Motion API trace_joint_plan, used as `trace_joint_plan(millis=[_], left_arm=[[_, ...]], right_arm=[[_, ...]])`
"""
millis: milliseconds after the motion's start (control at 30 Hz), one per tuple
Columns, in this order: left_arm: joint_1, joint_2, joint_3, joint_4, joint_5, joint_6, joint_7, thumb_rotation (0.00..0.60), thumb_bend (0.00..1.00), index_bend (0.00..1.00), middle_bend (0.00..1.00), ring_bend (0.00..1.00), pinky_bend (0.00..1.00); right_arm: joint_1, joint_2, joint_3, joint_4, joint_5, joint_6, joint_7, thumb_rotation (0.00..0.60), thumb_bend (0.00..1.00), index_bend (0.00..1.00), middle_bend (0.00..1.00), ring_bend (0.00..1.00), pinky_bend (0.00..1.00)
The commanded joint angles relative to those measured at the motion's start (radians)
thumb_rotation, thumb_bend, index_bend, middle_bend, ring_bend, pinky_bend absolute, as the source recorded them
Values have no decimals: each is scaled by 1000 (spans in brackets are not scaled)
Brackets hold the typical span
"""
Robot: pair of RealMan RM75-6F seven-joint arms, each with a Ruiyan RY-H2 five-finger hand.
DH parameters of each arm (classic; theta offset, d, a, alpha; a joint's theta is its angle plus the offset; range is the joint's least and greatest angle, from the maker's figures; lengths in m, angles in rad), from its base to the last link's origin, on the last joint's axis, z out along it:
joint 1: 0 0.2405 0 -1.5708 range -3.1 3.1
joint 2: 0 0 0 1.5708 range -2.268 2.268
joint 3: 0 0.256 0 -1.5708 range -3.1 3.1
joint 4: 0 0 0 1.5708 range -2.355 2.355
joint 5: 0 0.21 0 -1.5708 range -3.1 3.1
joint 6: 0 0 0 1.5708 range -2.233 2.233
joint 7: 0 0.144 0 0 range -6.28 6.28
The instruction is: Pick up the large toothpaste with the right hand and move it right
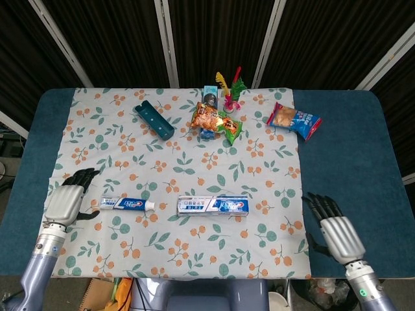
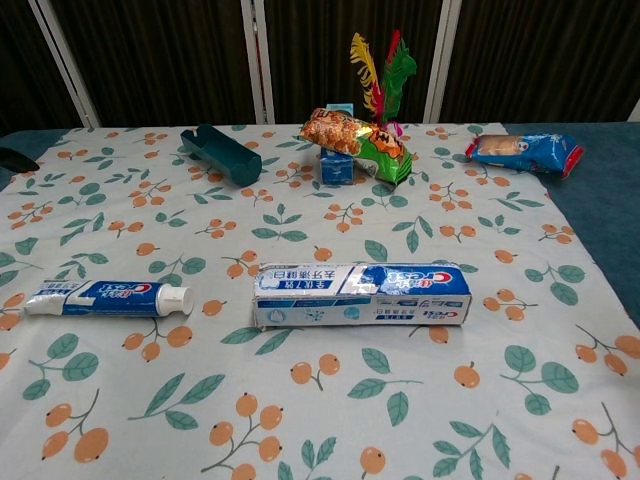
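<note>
The large toothpaste box (image 1: 213, 206) (image 2: 362, 294) lies flat on the floral cloth, long side left to right, near the front middle. A smaller toothpaste tube (image 1: 127, 204) (image 2: 108, 298) lies to its left. My right hand (image 1: 333, 228) hovers open at the cloth's front right edge, fingers spread, well right of the box and holding nothing. My left hand (image 1: 69, 195) is open just left of the small tube, empty. In the chest view only a dark fingertip of the left hand (image 2: 12, 159) shows at the left edge.
At the back stand an orange and green snack bag (image 1: 206, 117), a small box and a feathered toy (image 1: 232, 88). A teal holder (image 1: 154, 120) lies back left, a blue snack bag (image 1: 295, 120) back right. Bare blue tabletop (image 1: 350, 162) stretches right of the cloth.
</note>
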Motion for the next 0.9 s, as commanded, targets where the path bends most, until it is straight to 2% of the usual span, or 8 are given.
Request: trace_joint_plan(millis=[33, 167, 300, 467, 700, 900], left_arm=[[0, 2, -3, 8, 0, 4, -15, 600, 32, 94, 48, 72, 176], [1, 6, -6, 23, 8, 16, -36, 600, 30, 68, 31, 56, 169], [3, 11, -10, 33, 9, 21, -65, 600, 9, 55, 22, 56, 168], [4, 21, -16, 52, -23, 5, -104, 600, 9, 51, 20, 56, 168], [3, 25, -17, 69, -37, -4, -127, 600, 0, 36, 9, 56, 168], [2, 29, -19, 80, -55, -11, -143, 600, 0, 34, 8, 56, 168]], right_arm=[[130, -41, 54, -120, 91, -181, -65, 600, 432, 0, 12, 0, 15], [230, -120, 108, -132, 233, -301, -164, 600, 432, 0, 12, 0, 15], [318, -203, 149, -101, 394, -373, -244, 600, 433, 0, 12, 0, 15], [445, -333, 194, 3, 619, -429, -308, 600, 428, 0, 12, 0, 14], [519, -413, 196, 80, 719, -407, -343, 600, 394, 0, 5, 0, 15], [540, -465, 188, 131, 717, -409, -302, 600, 394, 0, 4, 0, 15]])
